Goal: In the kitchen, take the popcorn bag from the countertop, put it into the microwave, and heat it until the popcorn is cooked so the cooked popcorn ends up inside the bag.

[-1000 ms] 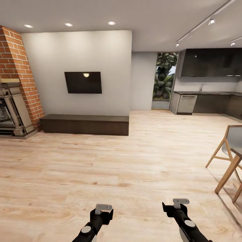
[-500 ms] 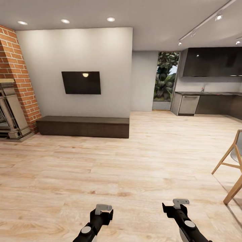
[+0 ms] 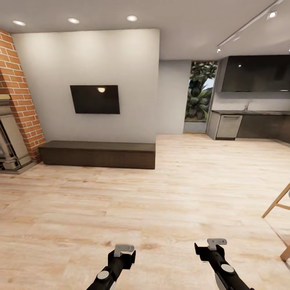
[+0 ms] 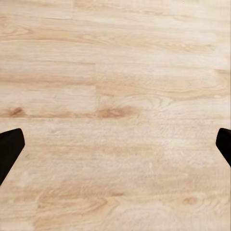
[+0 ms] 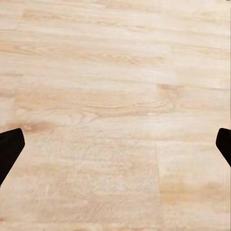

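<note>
Both the left tool (image 3: 124, 250) and right tool (image 3: 216, 244) are being held wide open, empty. At far right, the kitchen (image 3: 251, 117) is being seen; a paper popcorn bag is being judged light, crushable, best pinched at its rim.

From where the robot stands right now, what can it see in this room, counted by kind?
Wall television: 1
Long dark bench: 1
Brick fireplace: 1
Round ceiling lights: 3
Robot grippers: 2, left gripper, right gripper
Total: 8
</note>
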